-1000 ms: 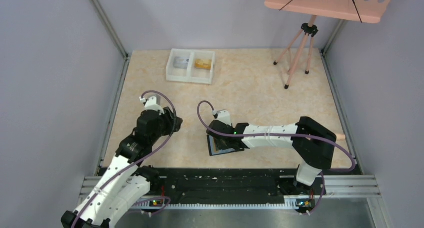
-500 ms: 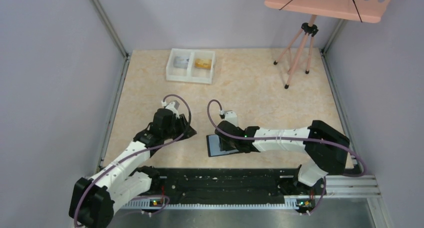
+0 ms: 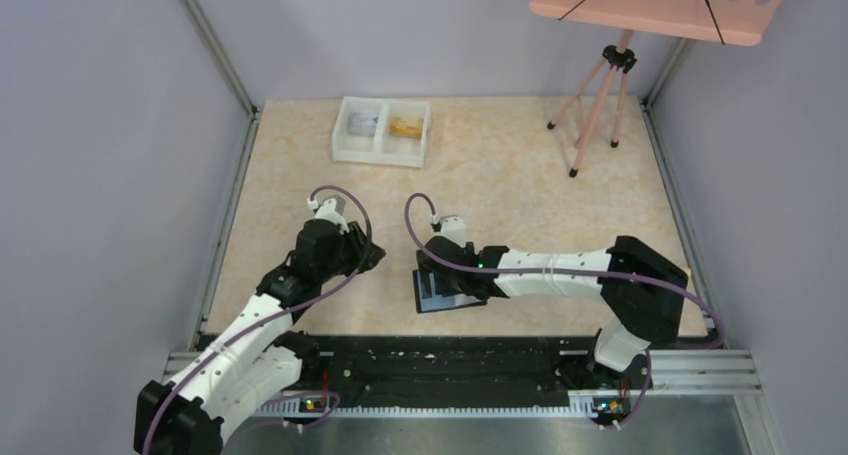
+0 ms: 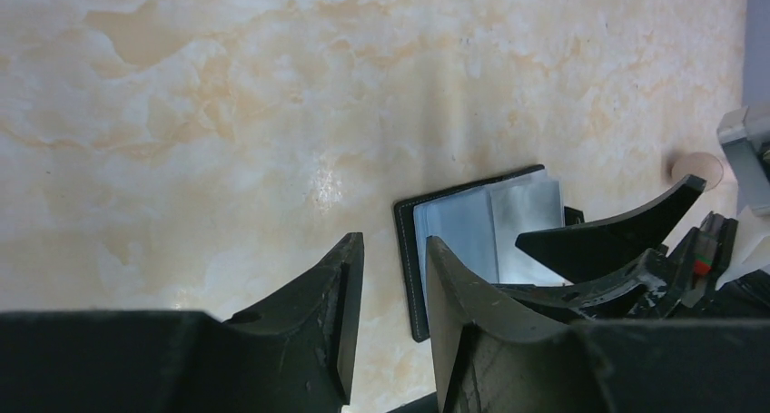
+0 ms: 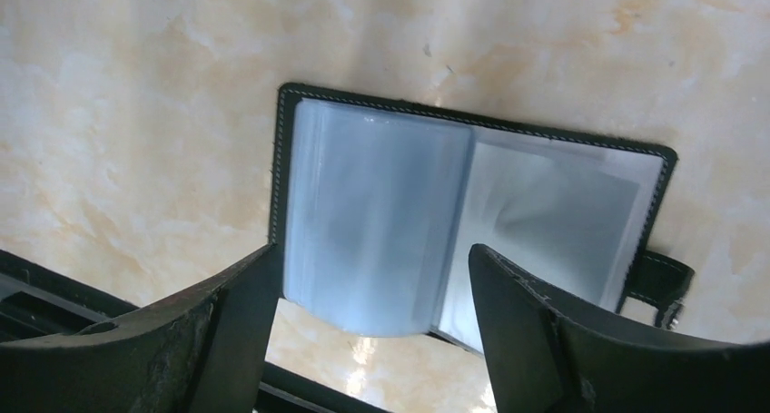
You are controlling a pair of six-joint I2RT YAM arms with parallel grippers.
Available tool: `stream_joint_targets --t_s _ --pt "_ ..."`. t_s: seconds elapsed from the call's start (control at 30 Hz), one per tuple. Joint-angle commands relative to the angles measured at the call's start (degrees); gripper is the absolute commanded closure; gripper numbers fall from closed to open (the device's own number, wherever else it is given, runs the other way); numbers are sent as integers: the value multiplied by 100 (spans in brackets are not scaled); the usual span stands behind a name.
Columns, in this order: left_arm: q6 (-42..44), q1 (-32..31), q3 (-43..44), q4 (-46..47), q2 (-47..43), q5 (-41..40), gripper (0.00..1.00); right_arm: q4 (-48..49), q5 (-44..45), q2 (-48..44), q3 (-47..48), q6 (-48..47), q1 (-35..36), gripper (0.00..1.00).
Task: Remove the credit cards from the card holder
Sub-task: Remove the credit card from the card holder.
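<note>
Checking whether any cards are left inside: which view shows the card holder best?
Right wrist: the card holder lies open, both clear pocket pages and most of its stitched border visible. Left wrist shows parts of both pages, the rest hidden. Top external shows it small, partly under the right arm.

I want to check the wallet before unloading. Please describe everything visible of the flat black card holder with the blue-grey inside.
The flat black card holder lies open on the beige marbled table, near its front edge. A stitched black border frames two glossy blue-grey plastic sleeves meeting at a fold; a small strap sticks out at one corner. No card shows inside. The right gripper hangs open over it; contact is unclear.
</note>
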Motion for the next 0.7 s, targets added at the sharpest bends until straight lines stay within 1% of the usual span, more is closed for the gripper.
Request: stream_joint_targets --t_s 0.0,0.17,0.47,0.57,0.67 --pt "-29 -10 -47 -53 -260 -414 63 -273 273 348 552 86 175 25" --pt "-20 -8 -90 -130 -339 -455 63 -374 275 619 758 102 214 28" --pt "-29 -5 -178 -78 -329 -422 63 -600 309 1002 932 228 246 28" --pt "-26 0 -201 -77 -329 -422 63 -598 311 1041 936 237 247 32" --pt "-35 -1 -215 -69 -347 -425 63 -583 300 1023 930 245 246 39"
